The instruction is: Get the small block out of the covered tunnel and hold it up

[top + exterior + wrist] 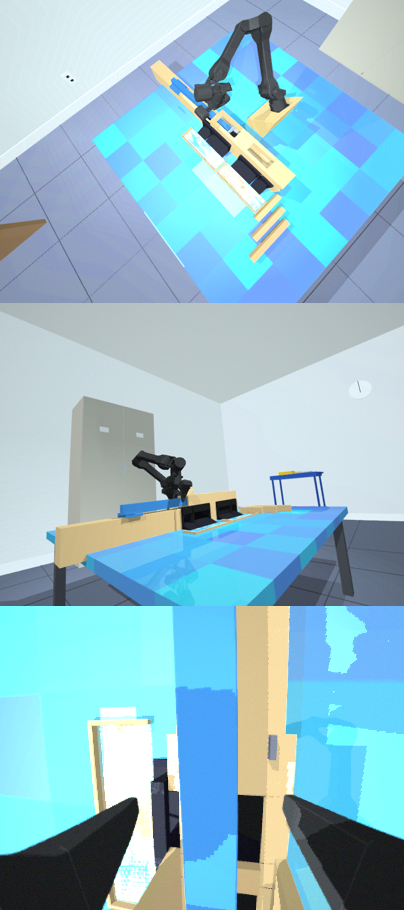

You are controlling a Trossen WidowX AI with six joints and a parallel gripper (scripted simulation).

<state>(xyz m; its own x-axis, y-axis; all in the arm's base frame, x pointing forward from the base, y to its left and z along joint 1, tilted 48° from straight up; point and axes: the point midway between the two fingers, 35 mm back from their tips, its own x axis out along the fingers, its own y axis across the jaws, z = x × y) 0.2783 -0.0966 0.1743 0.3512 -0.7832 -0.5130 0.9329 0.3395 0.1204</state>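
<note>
The black arm (230, 49) (151, 459) rises from a pale wooden wedge (261, 122) and reaches over the blue-tiled desk (163, 162) (254, 563), its hanging jaws pointing down over the long blue handle (181, 87) (153, 506) (207, 756); the jaws are released and hold nothing, their black fingertips (184, 494) spread wide on opposite sides of the handle, with a gap showing on each side in the wrist view; the handle runs along a wooden rail (158, 71) (113, 534) (252, 681) and into one end of the covered tunnel (244, 140) (212, 497); through the top slot nearer that end, part of the blue piece shows, with a small white frame (232, 129) beyond it and something dark next to that; whether the dark patch is the small block cannot be told, and the block cannot be made out with certainty elsewhere; black panels line two side openings of the tunnel, and before them two shallow trays (198, 152) (235, 193) lie end to end on the desk; near the far end of the tunnel from the handle, three loose wooden rods (267, 207) (268, 224) (269, 240) lie roughly parallel, apart from one another, the first just beside the nearer tray.
</note>
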